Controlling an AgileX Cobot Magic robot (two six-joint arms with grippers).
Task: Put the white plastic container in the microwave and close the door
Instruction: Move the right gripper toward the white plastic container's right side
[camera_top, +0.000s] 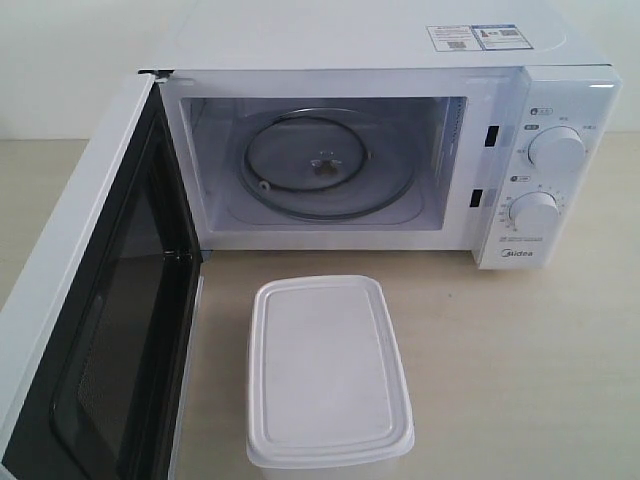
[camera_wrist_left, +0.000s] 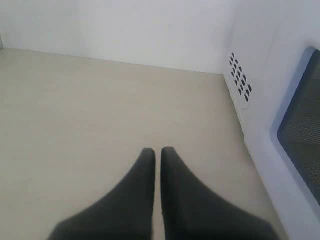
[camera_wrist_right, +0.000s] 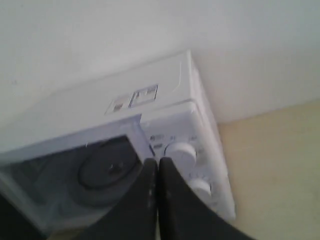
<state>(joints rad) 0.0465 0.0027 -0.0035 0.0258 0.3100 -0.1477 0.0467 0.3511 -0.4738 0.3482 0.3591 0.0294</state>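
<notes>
Sitting lidded at lower centre of the exterior view, the white plastic container (camera_top: 328, 372) rests on the surface (camera_top: 520, 380), just in front of the microwave (camera_top: 400, 50), with a short end toward the cavity. That probably suits a straight slide in. The door (camera_top: 90, 330) stands swung wide at lower left, leaving the glass turntable (camera_top: 322, 163) exposed. My left claw (camera_wrist_left: 158, 152) is pinched closed and empty, hovering over the surface near the microwave's vented side wall. My right claw (camera_wrist_right: 157, 162) is likewise closed, holding nothing, and faces the microwave's front. Judgement: grasp not yet begun.
</notes>
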